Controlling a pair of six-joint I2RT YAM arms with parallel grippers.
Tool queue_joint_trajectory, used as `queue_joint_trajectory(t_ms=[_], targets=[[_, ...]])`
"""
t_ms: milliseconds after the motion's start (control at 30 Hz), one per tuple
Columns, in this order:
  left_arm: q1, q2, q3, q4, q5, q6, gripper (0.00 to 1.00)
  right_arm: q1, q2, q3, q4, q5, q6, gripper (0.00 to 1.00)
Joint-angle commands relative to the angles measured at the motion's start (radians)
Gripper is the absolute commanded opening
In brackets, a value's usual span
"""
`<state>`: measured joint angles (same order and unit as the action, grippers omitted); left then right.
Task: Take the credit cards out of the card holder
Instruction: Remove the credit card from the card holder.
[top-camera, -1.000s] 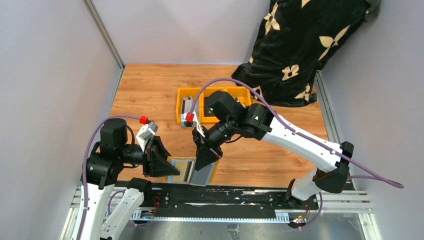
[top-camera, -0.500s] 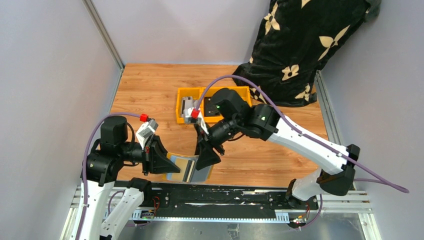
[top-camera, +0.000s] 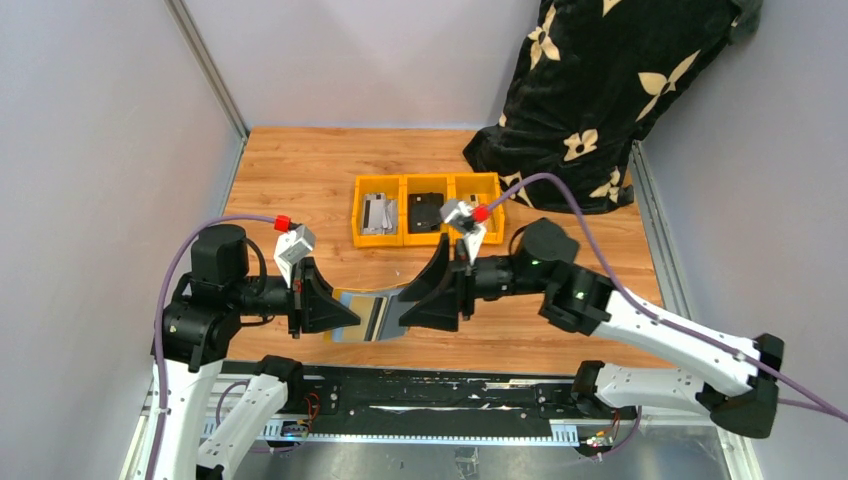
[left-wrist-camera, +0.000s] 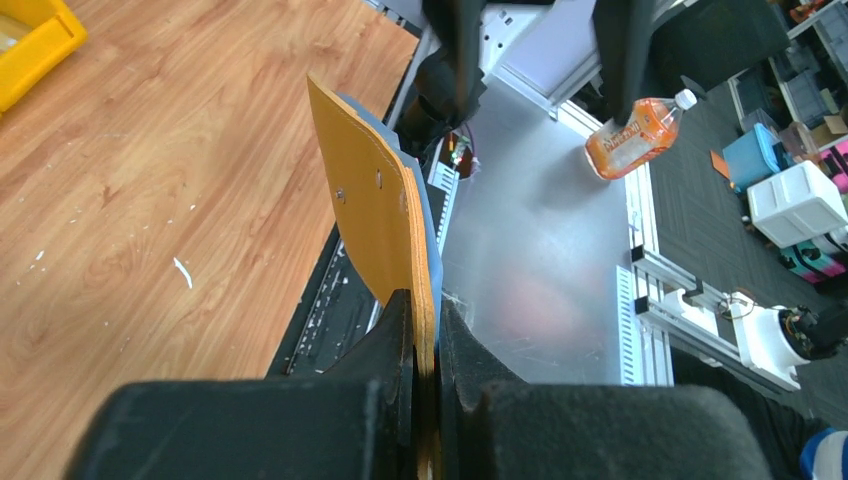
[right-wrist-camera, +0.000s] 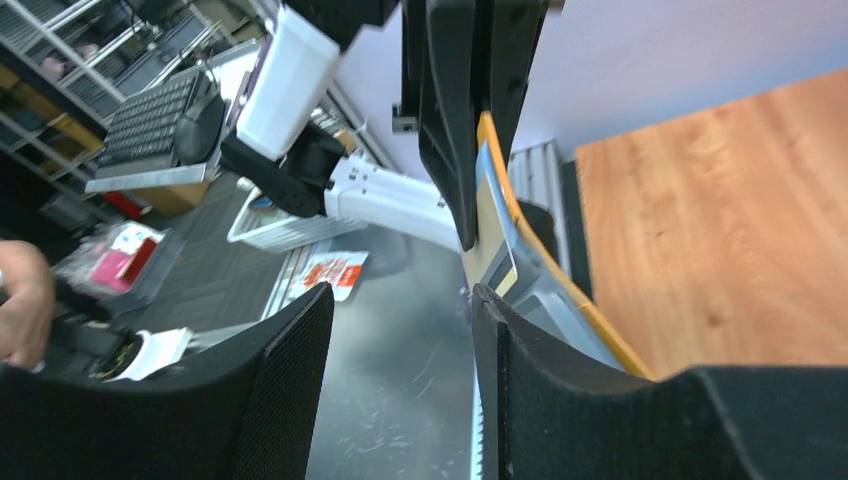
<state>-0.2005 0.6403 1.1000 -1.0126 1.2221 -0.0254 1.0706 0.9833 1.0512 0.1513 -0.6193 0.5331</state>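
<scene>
By the near edge of the wooden table, the left gripper pinches the mustard-tan leather card holder, its long axis pointing right toward the spread, empty right gripper.

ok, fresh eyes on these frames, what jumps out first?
The two arms meet nose to nose at the near edge of the table. The left gripper is clamped on the tan card holder, held on edge, and the right gripper is open at its free end. Behind them sit a row of orange bins mid-table and a black floral cloth in the far right corner.
</scene>
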Motion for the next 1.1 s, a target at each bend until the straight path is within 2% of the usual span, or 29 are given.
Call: queue_joint_trajectory(t_ms=[0,333,600,733,800,833,933,1067], targets=[[-0.005,0.005,0.043,-0.024,0.012,0.004,0.00,0.054,0.064,-0.052,0.161,-0.011,0.095,0.56],[-0.005,0.003,0.068,-0.025,0.031,0.008,0.00,0.058,0.141,-0.066,0.205,0.034,0.121,0.56],[-0.005,0.002,0.072,-0.025,0.045,0.016,0.00,0.059,0.197,-0.056,0.251,0.050,0.152,0.51],[-0.005,-0.001,0.063,-0.025,0.045,0.022,0.00,0.060,0.220,-0.060,0.344,0.021,0.199,0.38],[-0.005,0.000,0.056,-0.024,0.049,0.023,0.00,0.059,0.236,-0.055,0.367,0.016,0.221,0.27],[-0.005,0.002,0.056,-0.024,0.056,0.024,0.02,0.060,0.240,-0.055,0.375,0.015,0.227,0.18],[-0.005,0.000,0.056,-0.026,0.102,0.024,0.09,0.059,0.231,-0.072,0.379,0.014,0.228,0.01],[-0.005,0.003,0.052,-0.024,0.183,0.017,0.12,0.058,0.196,-0.098,0.351,-0.012,0.212,0.00]])
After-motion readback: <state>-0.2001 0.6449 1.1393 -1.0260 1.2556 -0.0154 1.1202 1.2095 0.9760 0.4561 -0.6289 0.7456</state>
